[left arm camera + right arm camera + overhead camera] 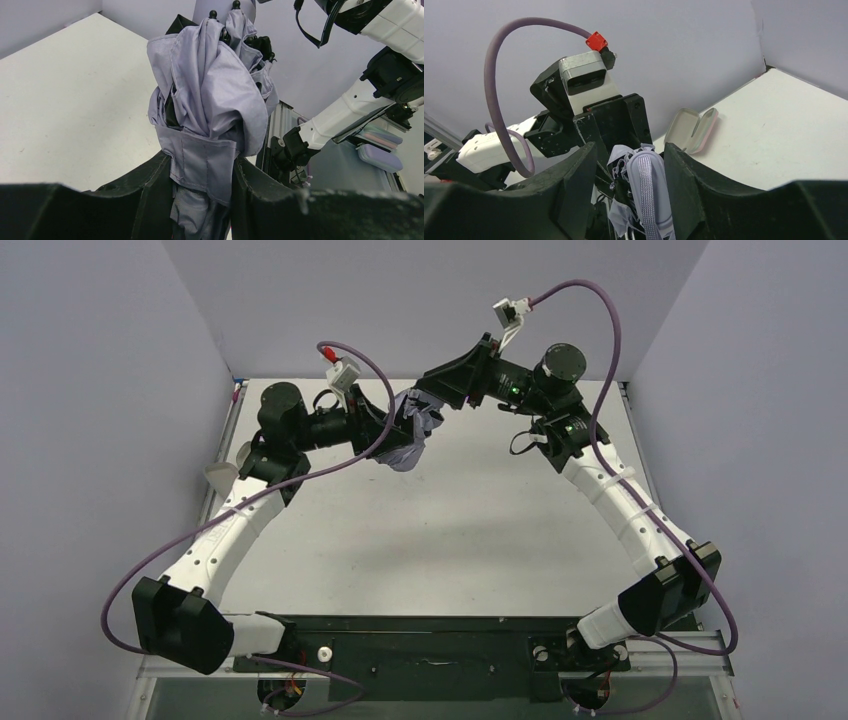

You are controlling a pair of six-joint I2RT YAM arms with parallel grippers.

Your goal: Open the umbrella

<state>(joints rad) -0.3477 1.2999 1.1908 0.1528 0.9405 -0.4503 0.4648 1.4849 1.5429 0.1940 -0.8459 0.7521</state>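
Left gripper (202, 175) is clamped on the umbrella (210, 90), jaws pinching the folded lilac fabric low on the bundle, and small black rib tips poke out at the far end. It hangs in the air, well above the worktop (450, 530) toward the back, between the two arms. Right gripper (631, 165) meets it from the other side, its jaws straddling the end with the lilac strap. One finger sits against the fabric and the other shows a sliver of gap, so it stands loose, still closing. Canopy is bunched and closed. Down near the worktop's left edge, a pale capsule case (691, 129) lies open, well apart from the umbrella.
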